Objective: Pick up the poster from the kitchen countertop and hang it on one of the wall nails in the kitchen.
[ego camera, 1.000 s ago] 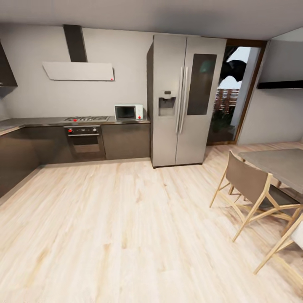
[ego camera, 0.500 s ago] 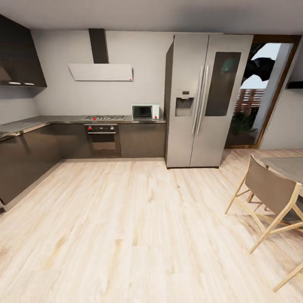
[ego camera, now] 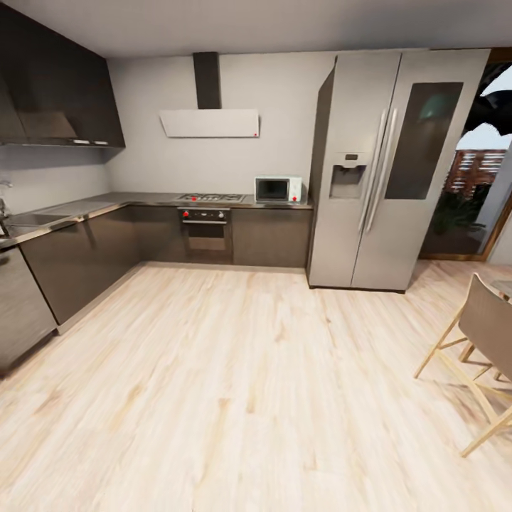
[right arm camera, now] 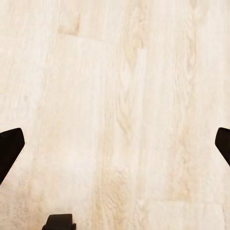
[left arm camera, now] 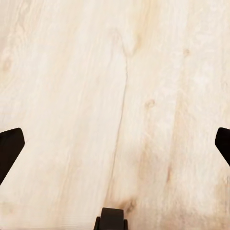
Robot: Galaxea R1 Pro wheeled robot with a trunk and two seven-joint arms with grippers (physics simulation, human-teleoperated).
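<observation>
The grey L-shaped kitchen countertop [ego camera: 107,203] runs along the left and back walls over dark cabinets, with a sink [ego camera: 32,220] and tap at the far left. The poster is out of view, and no nail can be made out on the pale grey wall [ego camera: 153,160]. My left gripper [left arm camera: 115,143] is open over pale wood floor, its dark fingertips [left arm camera: 8,148] spread to the picture's sides. My right gripper [right arm camera: 115,143] is open likewise, fingertips [right arm camera: 8,146] wide apart with bare floorboards between them.
A hob, oven [ego camera: 205,229] and white microwave [ego camera: 277,189] stand on the back run under a range hood [ego camera: 210,122]. A tall steel fridge [ego camera: 387,167] stands to the right. A wooden chair [ego camera: 483,341] is at the right edge. Wood floor [ego camera: 249,370] spreads ahead.
The whole head view has swung left: fridge, oven and microwave slid rightward in the picture, the left counter run with its sink came into view, and the dining table all but left the frame.
</observation>
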